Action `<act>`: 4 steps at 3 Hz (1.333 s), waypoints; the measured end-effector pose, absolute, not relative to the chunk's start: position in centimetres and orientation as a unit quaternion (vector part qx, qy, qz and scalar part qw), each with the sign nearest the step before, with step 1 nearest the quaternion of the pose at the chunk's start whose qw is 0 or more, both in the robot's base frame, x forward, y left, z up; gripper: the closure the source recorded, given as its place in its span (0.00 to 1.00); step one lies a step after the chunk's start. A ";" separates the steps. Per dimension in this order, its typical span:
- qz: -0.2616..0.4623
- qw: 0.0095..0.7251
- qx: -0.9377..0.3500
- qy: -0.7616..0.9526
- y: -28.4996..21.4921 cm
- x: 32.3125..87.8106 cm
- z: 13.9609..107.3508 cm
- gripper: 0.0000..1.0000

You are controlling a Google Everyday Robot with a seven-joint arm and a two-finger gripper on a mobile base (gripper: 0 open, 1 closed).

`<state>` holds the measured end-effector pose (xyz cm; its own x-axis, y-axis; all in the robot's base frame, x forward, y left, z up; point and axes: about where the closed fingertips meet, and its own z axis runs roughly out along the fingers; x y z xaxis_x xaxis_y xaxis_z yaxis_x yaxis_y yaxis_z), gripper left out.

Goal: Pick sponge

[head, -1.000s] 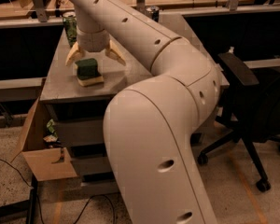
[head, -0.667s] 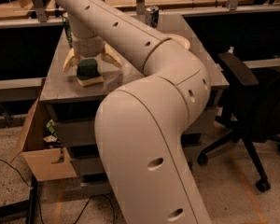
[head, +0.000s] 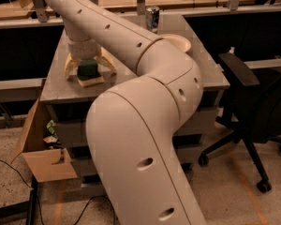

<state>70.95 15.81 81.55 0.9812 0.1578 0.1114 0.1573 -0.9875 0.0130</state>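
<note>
The sponge (head: 89, 73), a small block with a dark green top over pale yellow foam, lies on the grey table (head: 56, 86) near its front left edge. My gripper (head: 89, 65) hangs directly over it with its cream fingers (head: 70, 67) spread open on either side of the sponge, left and right. The fingertips are low, close to the table top. My large white arm reaches from the foreground up and left to the gripper.
A blue can (head: 152, 18) stands at the back of the table, next to a cream bowl (head: 178, 43). An open cardboard box (head: 44, 149) sits under the table's left side. A black office chair (head: 253, 107) stands to the right.
The arm has swung left and the gripper has come down around the sponge, fingers now straddling it. The green can behind the gripper is now hidden.
</note>
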 end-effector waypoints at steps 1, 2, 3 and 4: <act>0.056 0.002 0.995 0.079 15.8 70.9 82.4 0.72; 0.056 0.002 0.995 0.079 15.8 70.9 83.3 0.95; 0.059 -0.003 0.996 0.073 15.5 70.9 83.8 1.00; 0.124 -0.070 0.990 -0.008 11.6 70.4 90.9 1.00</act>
<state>70.37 11.60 90.95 0.9690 -0.0324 0.2450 0.0024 -0.9901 -0.1402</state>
